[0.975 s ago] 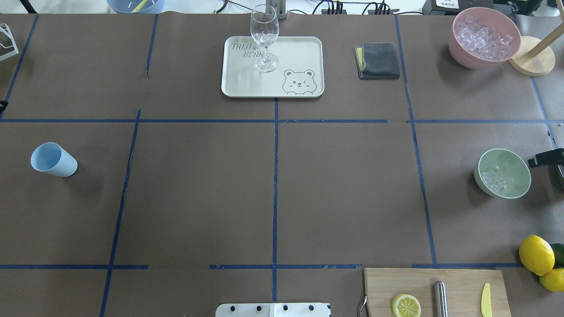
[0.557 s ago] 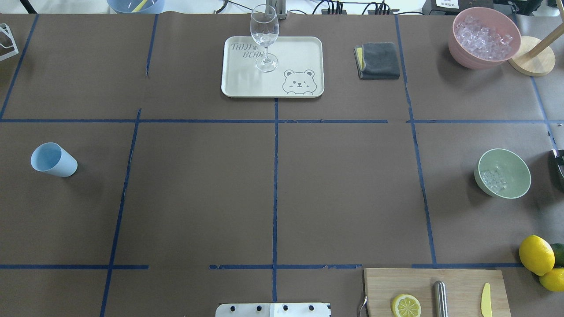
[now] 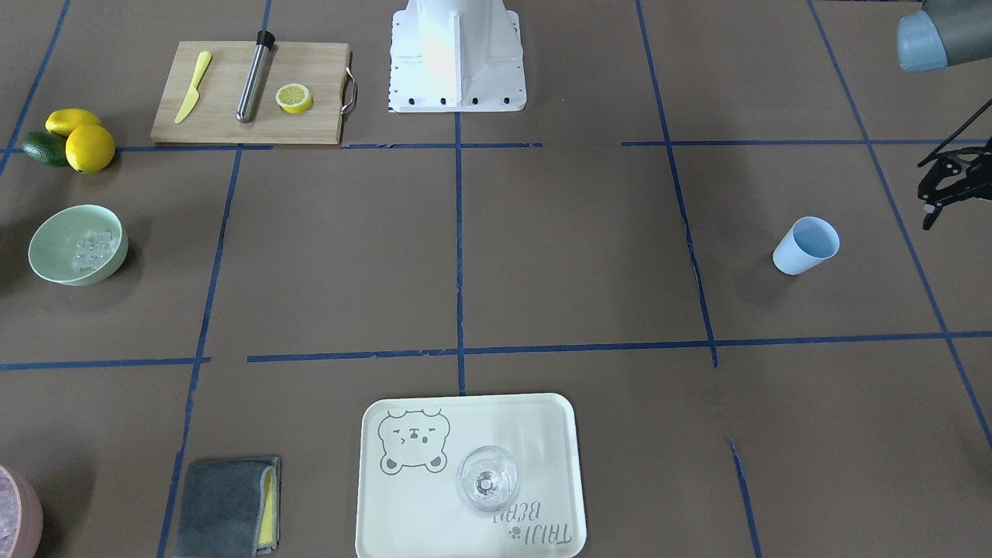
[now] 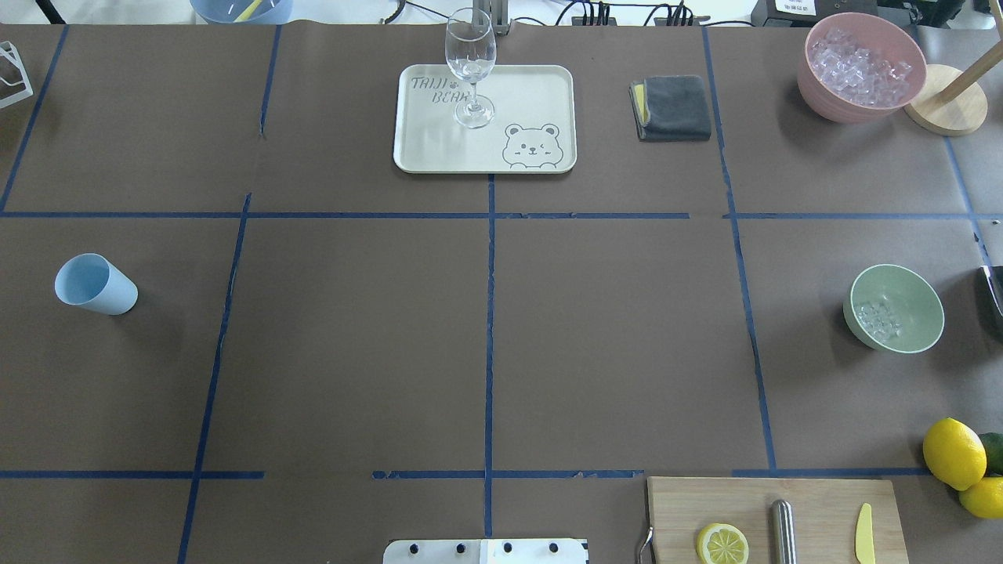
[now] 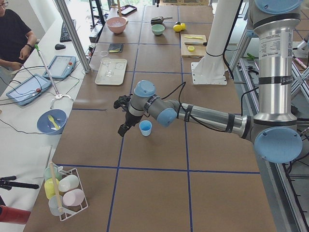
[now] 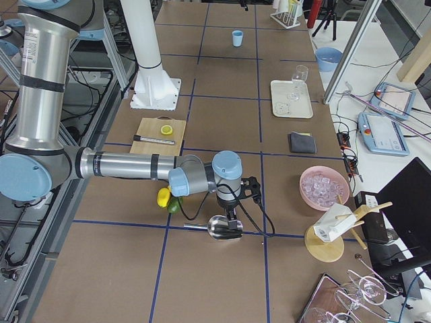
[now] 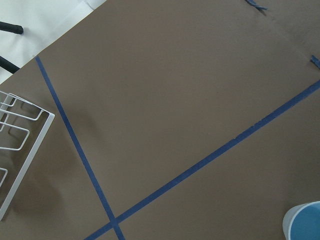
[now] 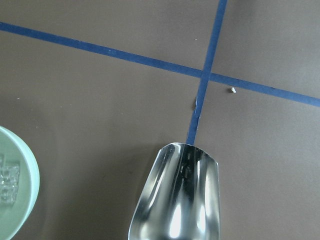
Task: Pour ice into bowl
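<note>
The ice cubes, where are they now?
In the overhead view some of the ice sits inside the mint-green bowl near the table's right edge, between the lemons nearer the robot and the pink bowl farther back, which holds the rest.

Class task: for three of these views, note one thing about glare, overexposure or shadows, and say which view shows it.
Right wrist view: the metal scoop carries bright, streaky glare and mirror-like reflections. Front-facing view: the white robot base is blown out, with most surface detail lost. Overhead view: the blue cup casts only a faint, soft-edged shadow toward its right, suggesting diffuse lighting.
</note>
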Tool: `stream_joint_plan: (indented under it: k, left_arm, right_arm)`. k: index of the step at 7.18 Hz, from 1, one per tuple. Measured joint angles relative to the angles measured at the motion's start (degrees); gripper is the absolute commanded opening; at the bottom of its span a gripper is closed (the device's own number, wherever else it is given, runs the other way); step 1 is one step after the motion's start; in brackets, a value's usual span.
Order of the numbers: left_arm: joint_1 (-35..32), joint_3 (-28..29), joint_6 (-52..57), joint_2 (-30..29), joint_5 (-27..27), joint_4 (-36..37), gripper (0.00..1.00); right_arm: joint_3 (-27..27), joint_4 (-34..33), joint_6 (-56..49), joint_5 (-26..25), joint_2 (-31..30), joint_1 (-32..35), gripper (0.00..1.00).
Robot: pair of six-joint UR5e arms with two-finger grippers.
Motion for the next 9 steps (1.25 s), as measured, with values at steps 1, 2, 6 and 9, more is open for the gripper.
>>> stream_joint_plan:
  k: [1,2,6,9]
  left_arm:
    - [-2.63,2.40,3.27,-1.44,-2.54,2.00,1.00]
    - [-5.32,4.07,6.41,-2.60,-4.33,4.74,1.00]
    - [-10.92,5.75,9.70,-2.96,-10.31,18.55,1.00]
    - [-11.30,5.90,5.32,-1.31,-13.29,20.54,1.00]
  right_arm:
    - [0.91,-5.99,-4.41,1.18,1.10,2.95,1.00]
    - [1.16,-9.93,-6.65,1.99,2.07,5.14,1.00]
    - [-0.54,-11.98,-7.06,4.10,2.97,7.17,1.00]
    - [-1.44,-12.01,-6.79,4.55,3.15,7.61,1.00]
